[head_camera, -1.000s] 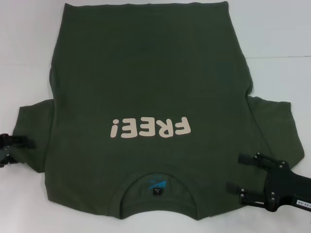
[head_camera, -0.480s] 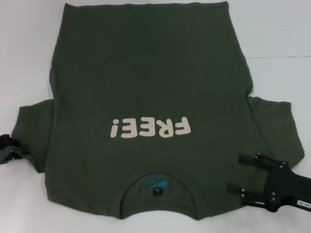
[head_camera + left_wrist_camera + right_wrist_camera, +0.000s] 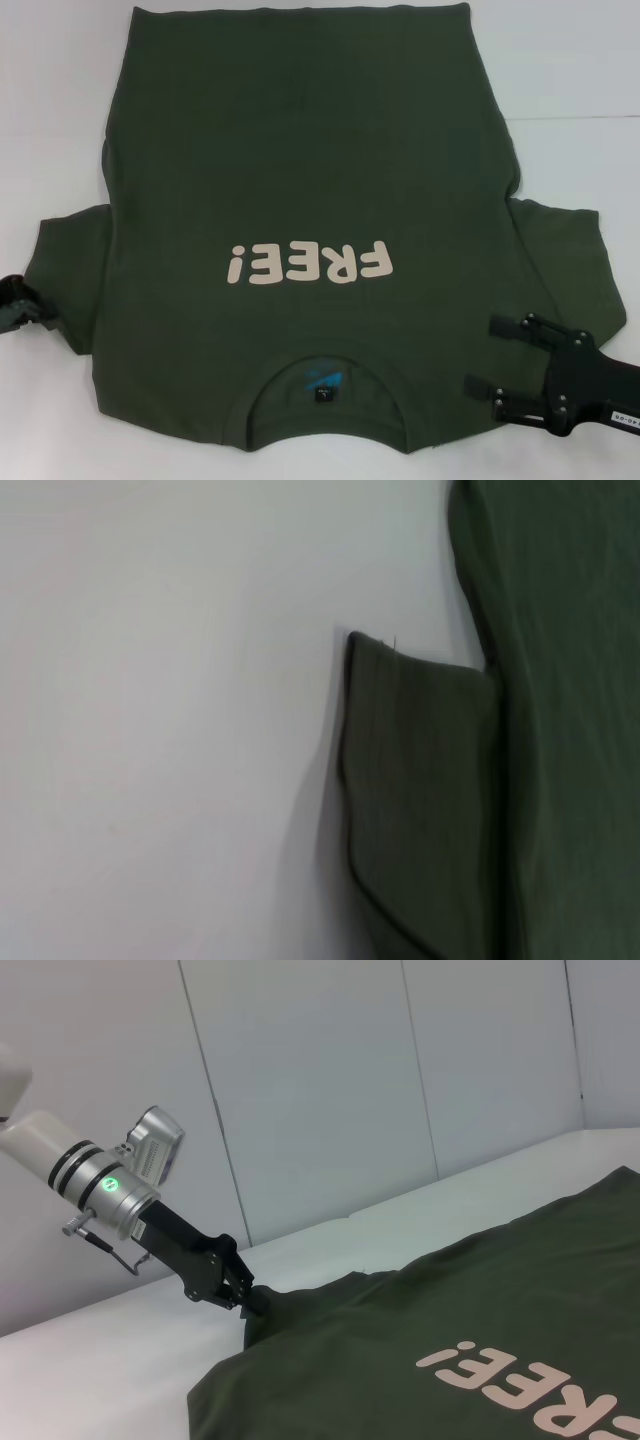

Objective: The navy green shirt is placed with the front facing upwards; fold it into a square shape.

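Note:
The navy green shirt (image 3: 300, 180) lies flat with its front up, cream "FREE!" lettering showing and the collar (image 3: 322, 385) nearest me. My left gripper (image 3: 22, 305) is at the table's left edge, pinched on the hem of the left sleeve (image 3: 65, 270). The right wrist view shows the left gripper (image 3: 248, 1300) closed on that sleeve corner (image 3: 275, 1305). In the left wrist view the sleeve (image 3: 420, 790) casts a shadow on the table beside the shirt's body (image 3: 560, 680). My right gripper (image 3: 485, 355) hovers open over the shirt's right shoulder, beside the collar.
The white table (image 3: 570, 70) surrounds the shirt, with bare surface at left and right. White wall panels (image 3: 320, 1090) stand behind the table's left side. The right sleeve (image 3: 575, 260) lies spread out flat.
The left gripper's fingers have closed together on the left sleeve hem, and the hem there has bunched slightly. The right arm and the rest of the shirt have not moved.

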You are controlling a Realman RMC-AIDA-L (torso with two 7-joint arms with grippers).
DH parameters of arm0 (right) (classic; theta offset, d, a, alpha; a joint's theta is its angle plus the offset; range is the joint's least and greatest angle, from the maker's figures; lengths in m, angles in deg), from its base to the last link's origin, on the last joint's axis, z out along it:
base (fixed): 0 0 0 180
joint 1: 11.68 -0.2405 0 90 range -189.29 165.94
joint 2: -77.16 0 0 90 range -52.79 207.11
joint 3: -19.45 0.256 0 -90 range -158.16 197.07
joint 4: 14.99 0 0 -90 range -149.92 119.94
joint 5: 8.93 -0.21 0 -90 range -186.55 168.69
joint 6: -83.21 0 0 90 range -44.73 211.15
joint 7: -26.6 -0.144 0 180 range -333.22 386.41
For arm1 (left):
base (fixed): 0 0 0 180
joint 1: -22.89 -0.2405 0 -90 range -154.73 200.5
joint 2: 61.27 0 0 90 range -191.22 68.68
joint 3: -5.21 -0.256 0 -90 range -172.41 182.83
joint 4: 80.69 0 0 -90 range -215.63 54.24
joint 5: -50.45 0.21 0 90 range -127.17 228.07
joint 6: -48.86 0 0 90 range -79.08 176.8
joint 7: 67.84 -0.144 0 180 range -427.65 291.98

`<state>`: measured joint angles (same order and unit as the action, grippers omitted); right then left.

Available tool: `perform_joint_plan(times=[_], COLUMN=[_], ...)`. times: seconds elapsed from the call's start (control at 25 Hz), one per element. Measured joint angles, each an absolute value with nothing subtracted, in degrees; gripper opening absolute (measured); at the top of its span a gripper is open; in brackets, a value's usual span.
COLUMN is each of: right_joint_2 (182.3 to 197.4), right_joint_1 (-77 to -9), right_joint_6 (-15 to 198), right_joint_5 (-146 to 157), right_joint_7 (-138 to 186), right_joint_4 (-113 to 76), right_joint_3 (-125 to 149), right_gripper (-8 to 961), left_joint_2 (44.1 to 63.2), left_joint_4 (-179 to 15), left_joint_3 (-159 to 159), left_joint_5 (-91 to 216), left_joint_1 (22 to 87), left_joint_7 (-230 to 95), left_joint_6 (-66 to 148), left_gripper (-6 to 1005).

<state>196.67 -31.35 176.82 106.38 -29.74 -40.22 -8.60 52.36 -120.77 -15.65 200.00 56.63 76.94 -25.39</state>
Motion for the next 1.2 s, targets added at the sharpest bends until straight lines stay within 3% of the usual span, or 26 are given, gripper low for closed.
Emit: perform_joint_plan(times=[0.36,0.84,1.2], right_joint_2=[196.67,196.67,196.67], right_joint_1=[-31.37,-31.39,-31.47], right_joint_6=[177.08,177.26,177.25], right_joint_5=[106.17,105.93,105.94], right_joint_7=[-29.74,-29.74,-29.74], right_joint_4=[-40.22,-40.22,-40.22], right_joint_3=[-8.27,-8.05,-8.07], right_gripper=[927,928,928], left_joint_2=[52.20,48.48,47.47], left_joint_4=[-122.96,-130.80,-131.15], left_joint_3=[-15.33,-13.85,-14.01], left_joint_5=[199.72,200.28,199.60], left_joint_1=[56.68,56.94,59.92], left_joint_7=[74.32,74.55,76.35], left_joint_6=[-26.12,-28.71,-34.24], left_gripper=[40,39,39])
